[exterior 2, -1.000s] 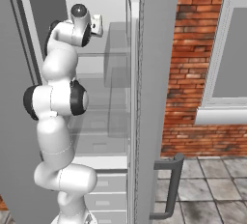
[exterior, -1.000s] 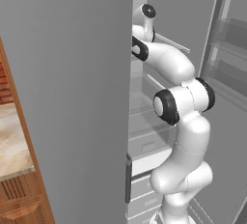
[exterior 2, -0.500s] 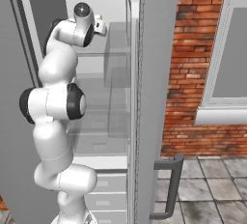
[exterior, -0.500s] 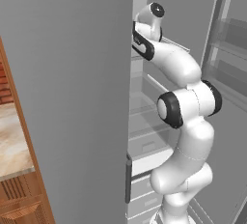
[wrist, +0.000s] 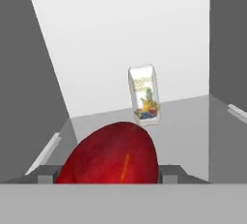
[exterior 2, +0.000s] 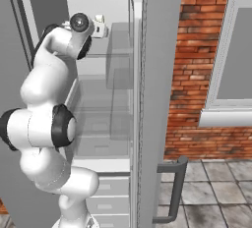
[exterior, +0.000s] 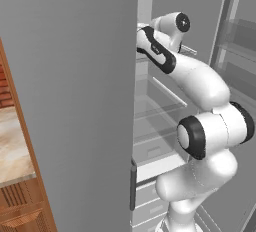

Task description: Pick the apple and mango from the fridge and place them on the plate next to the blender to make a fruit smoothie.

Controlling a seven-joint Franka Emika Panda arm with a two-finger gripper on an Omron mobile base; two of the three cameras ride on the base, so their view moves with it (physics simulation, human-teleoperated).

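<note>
End effector (wrist: pixel 110 179) clamped on a red fruit (wrist: pixel 110 155), looks like the mango, fingers on either side of it. Arm reaches into the open fridge (exterior 2: pixel 118 6) at upper shelf (wrist: pixel 183 121) level. Juice carton (wrist: pixel 143 94) stands near the shelf's back edge.

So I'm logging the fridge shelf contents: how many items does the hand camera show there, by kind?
Red fruit, between the gripper fingertips: 1
Juice carton, standing behind it: 1
Total: 2

Fridge shelf (wrist: pixel 193 121): juice carton (wrist: pixel 144 94) upright.
</note>
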